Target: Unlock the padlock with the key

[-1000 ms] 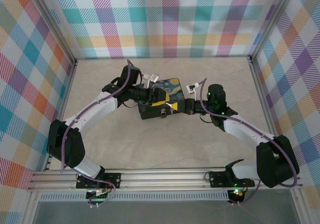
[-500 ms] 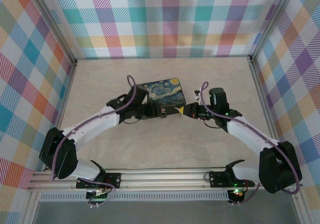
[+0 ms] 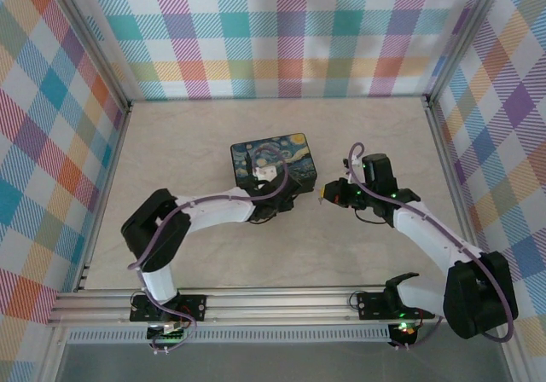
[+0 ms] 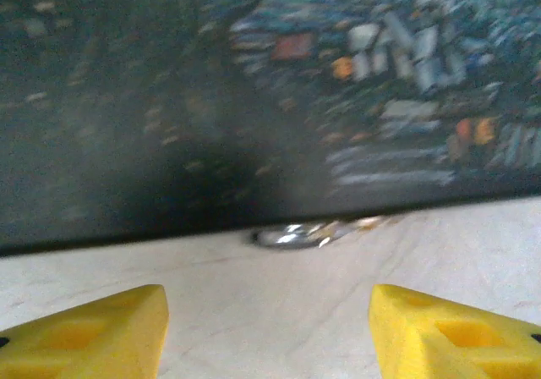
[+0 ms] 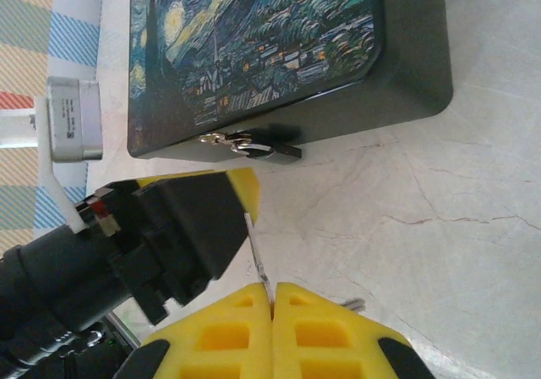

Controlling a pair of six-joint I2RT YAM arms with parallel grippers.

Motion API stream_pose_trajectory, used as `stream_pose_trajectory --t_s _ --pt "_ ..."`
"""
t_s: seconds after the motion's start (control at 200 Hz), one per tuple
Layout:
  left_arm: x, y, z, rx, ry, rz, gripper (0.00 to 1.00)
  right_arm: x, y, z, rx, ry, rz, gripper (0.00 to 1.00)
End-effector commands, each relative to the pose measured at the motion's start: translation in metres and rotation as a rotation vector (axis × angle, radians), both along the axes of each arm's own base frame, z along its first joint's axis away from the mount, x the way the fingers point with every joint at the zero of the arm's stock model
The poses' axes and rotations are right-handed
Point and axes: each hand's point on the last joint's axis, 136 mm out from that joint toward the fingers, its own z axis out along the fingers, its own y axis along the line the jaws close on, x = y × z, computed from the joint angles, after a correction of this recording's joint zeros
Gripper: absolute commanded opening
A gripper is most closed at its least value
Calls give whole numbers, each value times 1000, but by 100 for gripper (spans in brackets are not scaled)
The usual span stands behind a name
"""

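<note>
Padlock [image 5: 250, 147] hangs on the front of the box [image 5: 279, 49], low by the worktop [image 5: 439, 227]. Left tool [image 4: 266, 332] faces it, fingers spread. Right tool [image 5: 272, 293], pressed together, pinches the key [image 5: 256, 250] nearby.

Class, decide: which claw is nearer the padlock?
Left. The left claw faces the padlock at close range, jaws apart; the right claw, pinching the key, sits off the box's right side.

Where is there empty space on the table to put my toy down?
Bare table lies between the box and the back wall, and in both far corners. It's crowded at the box's near side: the padlock, left end effector and right end effector are there.
</note>
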Motion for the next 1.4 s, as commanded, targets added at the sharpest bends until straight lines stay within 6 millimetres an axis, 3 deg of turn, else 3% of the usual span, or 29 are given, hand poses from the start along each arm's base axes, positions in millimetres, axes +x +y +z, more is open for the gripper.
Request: stream_pose_trajectory --t_s 0.0,0.205,0.44,0.82,0.95,1.04,1.395 --pt "15 -7 8 12 -95 101 61 -5 -7 -6 -20 5 -6 0" --pt "17 1 -11 93 -73 221 56 -5 -9 -1 0 -9 6 0" --pt "22 0 -21 124 -79 240 51 -6 -12 6 23 -27 15 0" --pt "30 0 -28 175 -110 229 30 -13 -14 10 49 -31 32 0" --pt "30 2 -21 199 -117 204 21 -17 -14 5 49 -11 35 0" --pt "29 2 -13 205 -100 170 20 -20 -14 -4 46 20 37 0" --pt "12 4 15 126 185 -20 12 -34 -5 -25 94 71 33 0"
